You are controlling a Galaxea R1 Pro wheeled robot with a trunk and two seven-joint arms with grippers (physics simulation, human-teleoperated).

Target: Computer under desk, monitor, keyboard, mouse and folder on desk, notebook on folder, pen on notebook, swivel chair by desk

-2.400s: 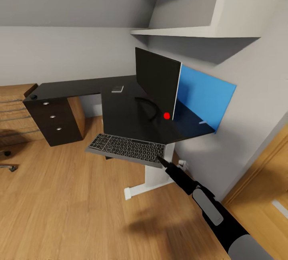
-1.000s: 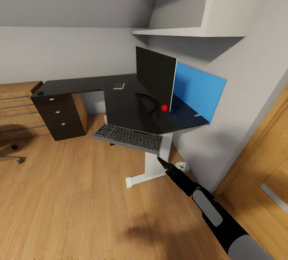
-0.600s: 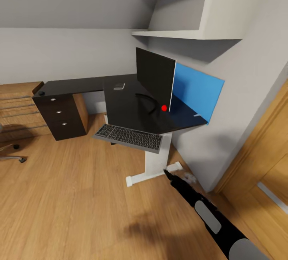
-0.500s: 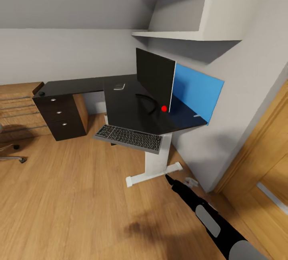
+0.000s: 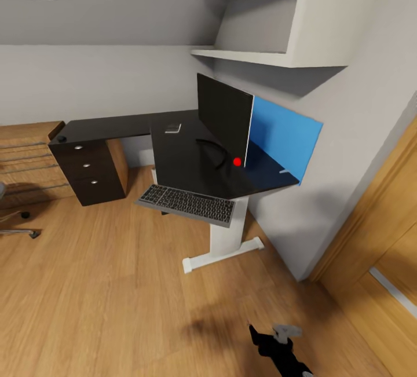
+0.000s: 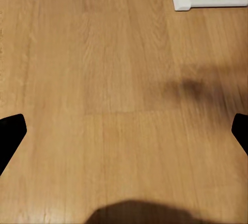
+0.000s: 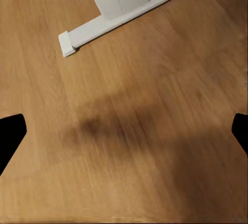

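Two black fingertips of the left gripper (image 6: 124, 136) sit far apart at the sides of its wrist view, open over bare wooden floor (image 6: 103, 79), and the right gripper (image 7: 124, 131) is spread just as wide above the same planks near the white foot (image 7: 103, 25) of the desk leg. In the head view the right gripper (image 5: 272, 339) is low over the floor, well short of the desk (image 5: 191, 163).

The desk is L-shaped with a glossy black top, a blue back panel (image 5: 284, 142) and a dark three-drawer unit (image 5: 90, 171) with round silver knobs. The monitor (image 5: 225, 119), thin and black with a red dot at its lower corner, stands near the back edge. The keyboard (image 5: 186, 203), flat with grey keys, hangs over the front edge of the desk. A small grey object (image 5: 172, 128) lies further back on the top. White shelves (image 5: 266, 47) hang above. I can read no writing anywhere.
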